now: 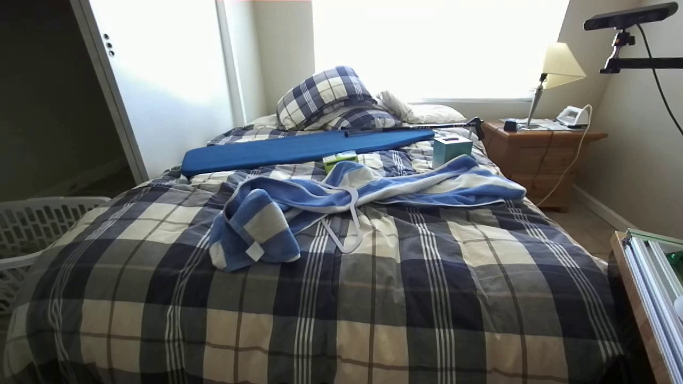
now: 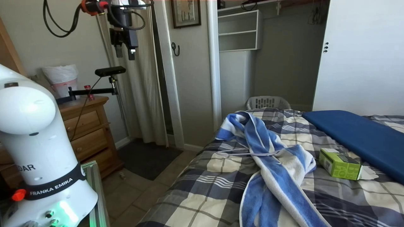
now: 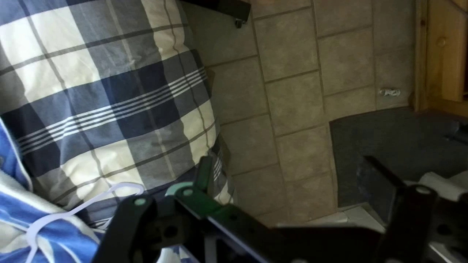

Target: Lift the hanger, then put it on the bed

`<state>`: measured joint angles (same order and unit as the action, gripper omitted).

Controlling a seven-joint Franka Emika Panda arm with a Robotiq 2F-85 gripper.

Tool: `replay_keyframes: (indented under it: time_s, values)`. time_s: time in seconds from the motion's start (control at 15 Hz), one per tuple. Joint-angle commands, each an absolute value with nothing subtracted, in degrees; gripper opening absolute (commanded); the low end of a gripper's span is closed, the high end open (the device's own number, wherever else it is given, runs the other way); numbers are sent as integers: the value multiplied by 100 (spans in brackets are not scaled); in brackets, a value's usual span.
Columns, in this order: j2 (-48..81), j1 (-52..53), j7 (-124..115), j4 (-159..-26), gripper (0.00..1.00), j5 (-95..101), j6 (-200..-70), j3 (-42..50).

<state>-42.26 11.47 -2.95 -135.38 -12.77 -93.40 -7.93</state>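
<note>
On one bed (image 1: 373, 304), one hanger (image 1: 356, 214), one striped cloth (image 1: 315, 198), one pincer (image 2: 125, 54) well apart, two fingers (image 2: 131, 55) spread

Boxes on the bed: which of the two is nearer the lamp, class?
The teal box, seen in an exterior view on the side of the bed toward the lamp; the lime-green box lies left of it there, farther from the lamp.

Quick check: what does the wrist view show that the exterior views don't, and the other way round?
Wrist view only: the end of a dark bar; I can't find it in either exterior view.
Both exterior views, not the wrist: the blue board, green box and white basket.
Shared by all three: the bed with the hanger and striped cloth on it. The open gripper shows in the wrist view and an exterior view.
</note>
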Motion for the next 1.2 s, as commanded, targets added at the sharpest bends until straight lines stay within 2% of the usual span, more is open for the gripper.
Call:
replay_keyframes:
  time_s: [0.0, 0.27, 0.53, 0.6, 0.73, 1.13]
  values:
    - [-4739, 720, 650, -14067, 100, -910, -9752, -12]
    - [-4381, 270, 1678, -14178, 100, -843, -10947, 1022]
    - [-3696, 265, 2628, -13928, 100, -1245, -11755, 2037]
    - [-4045, 127, 2295, -14123, 100, -1047, -11520, 1679]
    - [-3801, 106, 2593, -14060, 100, -1171, -11687, 1943]
    - [-3698, 120, 2630, -13990, 100, -1202, -11707, 1932]
